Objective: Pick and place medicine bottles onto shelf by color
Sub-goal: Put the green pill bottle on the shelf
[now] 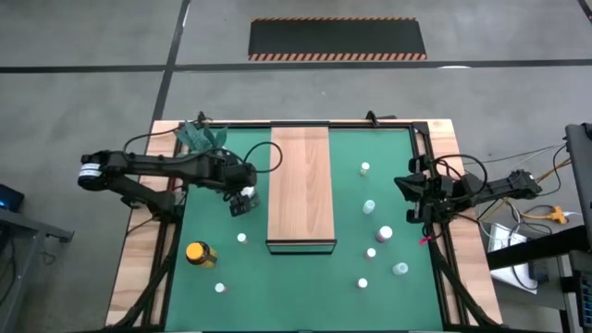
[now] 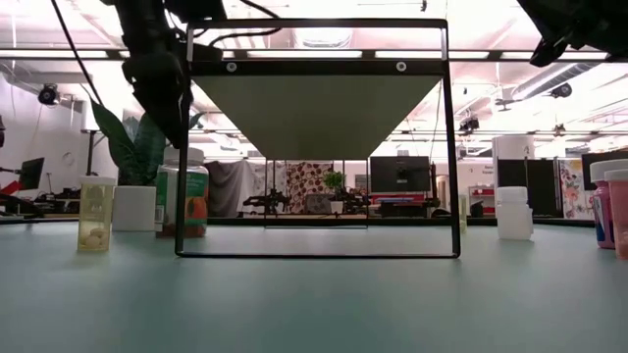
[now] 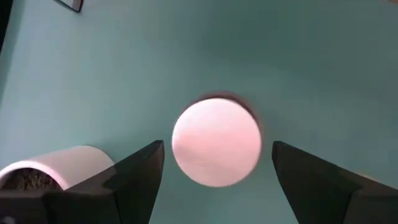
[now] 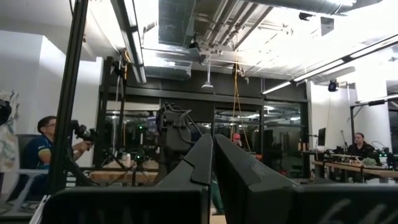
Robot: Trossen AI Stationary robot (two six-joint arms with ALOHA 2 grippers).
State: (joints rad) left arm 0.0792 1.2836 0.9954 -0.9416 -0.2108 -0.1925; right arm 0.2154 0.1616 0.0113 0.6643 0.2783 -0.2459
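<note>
Closest to the lens, in the left wrist view, two dark fingers (image 3: 134,180) stand spread wide on either side of a round white lid (image 3: 216,149), touching neither side of it; the lid belongs to a white-lidded jar (image 2: 183,191) standing on the green mat (image 1: 213,310), and only its top shows from above, the body hidden underneath. A white cylinder with dark fill (image 3: 59,167), probably the plant pot, is cut off at that picture's edge.

From overhead the left gripper (image 1: 242,201) hangs over the mat just left of the shelf (image 1: 301,185), released, its arm covering the jar below. In the low view the jar sits partly behind the shelf's dark frame post, with a pale yellow jar (image 2: 96,213) nearer and the white pot (image 2: 133,208) behind it. The amber yellow-lidded jar (image 1: 200,253) stands on the near left of the mat, two small white caps close by.

Right of the shelf, several tiny bottles (image 1: 385,233) lie scattered, too small to tell cap colours surely. The shelf top is bare.

The right gripper (image 4: 212,152) waits at the mat's right edge, fingers clenched together on nothing, aimed at the room, where seated people show dimly.
</note>
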